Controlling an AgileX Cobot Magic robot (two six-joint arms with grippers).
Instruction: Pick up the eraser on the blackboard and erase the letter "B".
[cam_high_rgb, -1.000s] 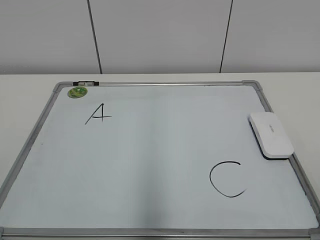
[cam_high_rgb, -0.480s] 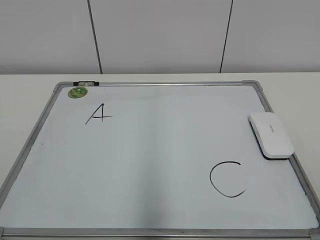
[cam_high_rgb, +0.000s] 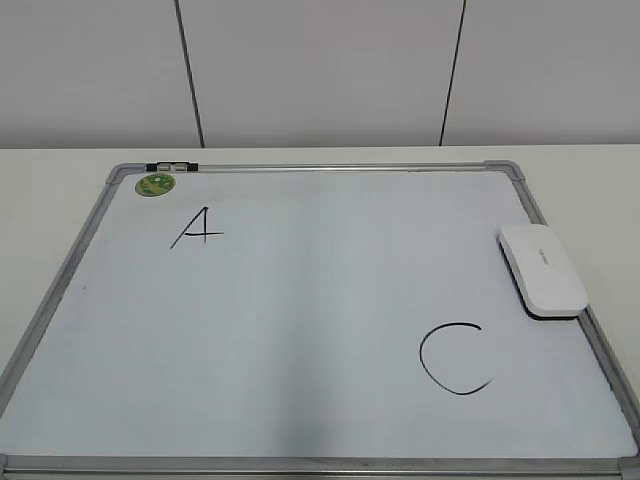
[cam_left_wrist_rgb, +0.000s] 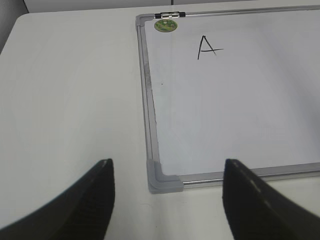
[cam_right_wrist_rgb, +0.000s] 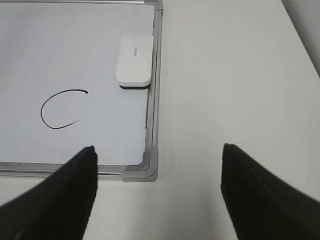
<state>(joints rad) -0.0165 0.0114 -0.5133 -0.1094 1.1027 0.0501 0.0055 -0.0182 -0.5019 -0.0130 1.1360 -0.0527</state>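
The blackboard (cam_high_rgb: 300, 330) is a white board with a silver frame, lying flat on the table. The white eraser (cam_high_rgb: 541, 268) lies at the board's right edge, partly over the frame; it also shows in the right wrist view (cam_right_wrist_rgb: 134, 60). No letter "B" shows on the board; only a black "A" (cam_high_rgb: 196, 228) and a larger "C" (cam_high_rgb: 455, 357) are drawn. My left gripper (cam_left_wrist_rgb: 167, 172) is open and empty above the board's near left corner. My right gripper (cam_right_wrist_rgb: 157, 160) is open and empty above the near right corner, well short of the eraser. Neither gripper shows in the exterior view.
A round green sticker (cam_high_rgb: 155, 184) sits at the board's far left corner beside a small black and silver clip (cam_high_rgb: 172, 165). Bare white table (cam_right_wrist_rgb: 230, 75) lies right of the board and also left of it (cam_left_wrist_rgb: 70, 90). A grey panelled wall stands behind.
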